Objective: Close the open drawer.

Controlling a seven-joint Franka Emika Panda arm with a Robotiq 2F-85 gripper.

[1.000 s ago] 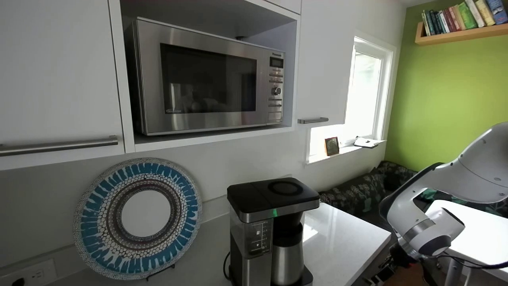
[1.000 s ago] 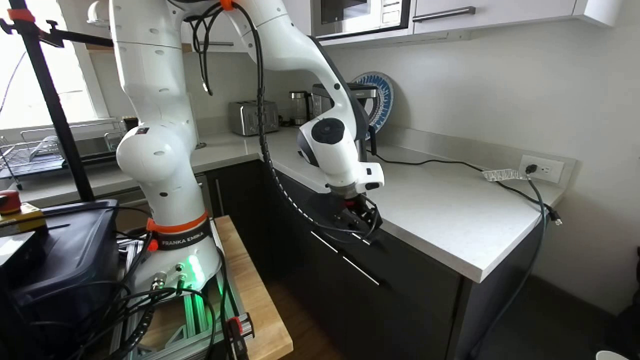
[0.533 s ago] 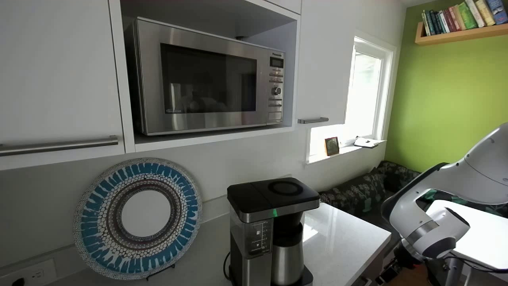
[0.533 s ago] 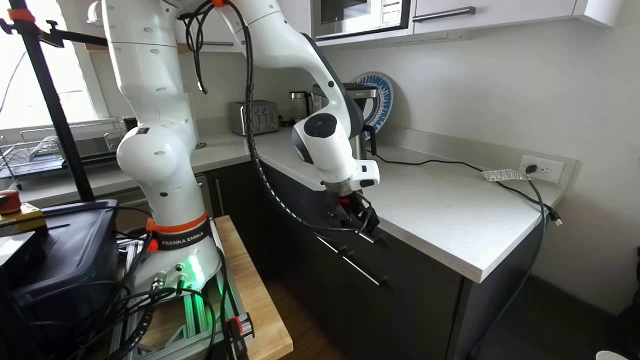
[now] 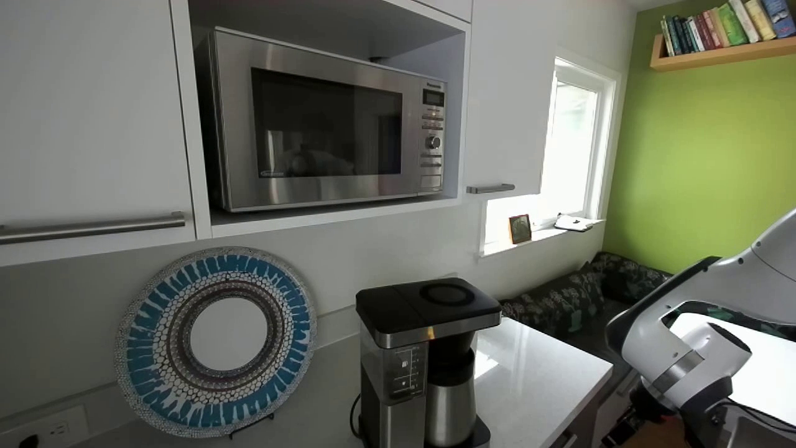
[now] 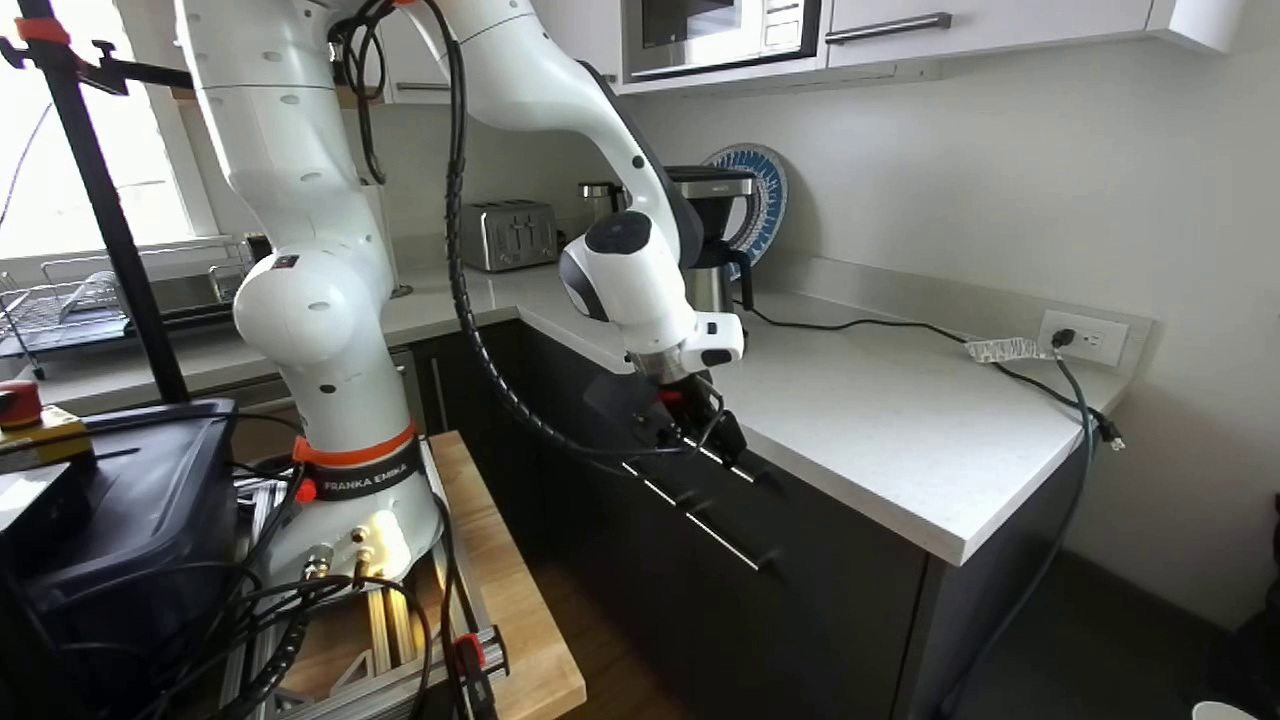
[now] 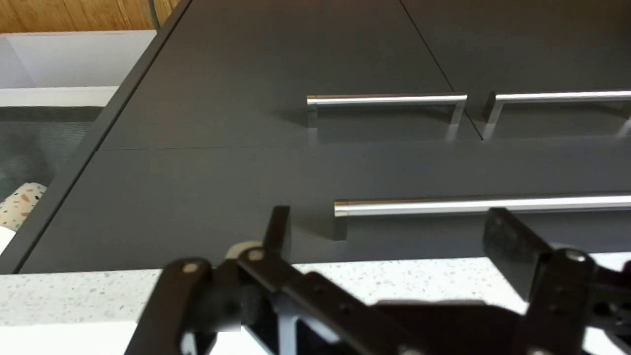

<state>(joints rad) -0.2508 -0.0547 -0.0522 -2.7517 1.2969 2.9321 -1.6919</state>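
Hand [image 7: 388,219] is hanging released, fingers [image 7: 512,249] spread, tips blurring into the dark cabinet [image 6: 830,610] in an exterior view, near a bar handle [image 7: 468,205] that's running off the wrist view's right edge, its drawer [image 7: 212,197] looking flush just below the surface [image 7: 79,296].

Pale counter [image 6: 900,400] with toaster [image 6: 510,237], coffee maker [image 5: 398,367]

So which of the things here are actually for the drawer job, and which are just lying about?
For the job:
gripper, open and holding nothing
top drawer front, probably the one meant, though it looks shut
its long handle

Just there:
microwave
coffee maker
toaster
round patterned disc
books
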